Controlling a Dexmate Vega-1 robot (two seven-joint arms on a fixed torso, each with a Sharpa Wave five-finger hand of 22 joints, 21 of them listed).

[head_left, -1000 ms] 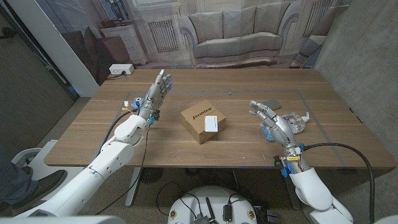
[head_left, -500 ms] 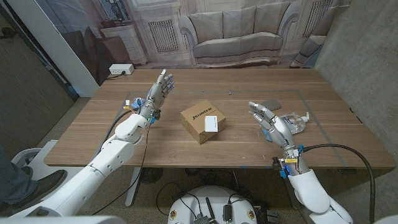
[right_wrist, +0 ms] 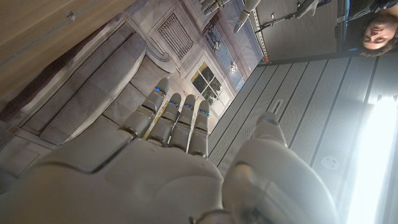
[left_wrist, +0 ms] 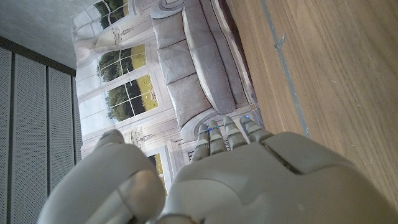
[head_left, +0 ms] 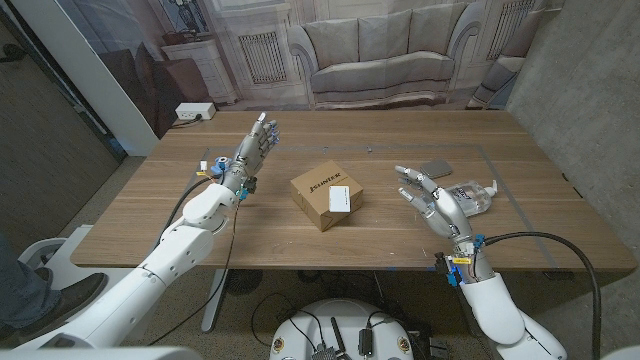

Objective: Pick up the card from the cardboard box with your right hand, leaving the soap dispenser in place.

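Observation:
A brown cardboard box sits at the middle of the wooden table. A white card lies on the box's right part. My right hand is raised to the right of the box, fingers spread, holding nothing. Just right of that hand a clear soap dispenser lies on the table. My left hand stands left of the box, fingers stretched up and empty. The wrist views show the backs of my left hand and right hand with straight fingers.
A small grey flat object lies beyond the dispenser. A white power strip sits on the table at its far left corner. A backdrop printed with a sofa stands behind the table. A person shows at the right wrist view's edge.
My right hand has moved left toward the box, away from the soap dispenser. The left hand, box and card have stayed put.

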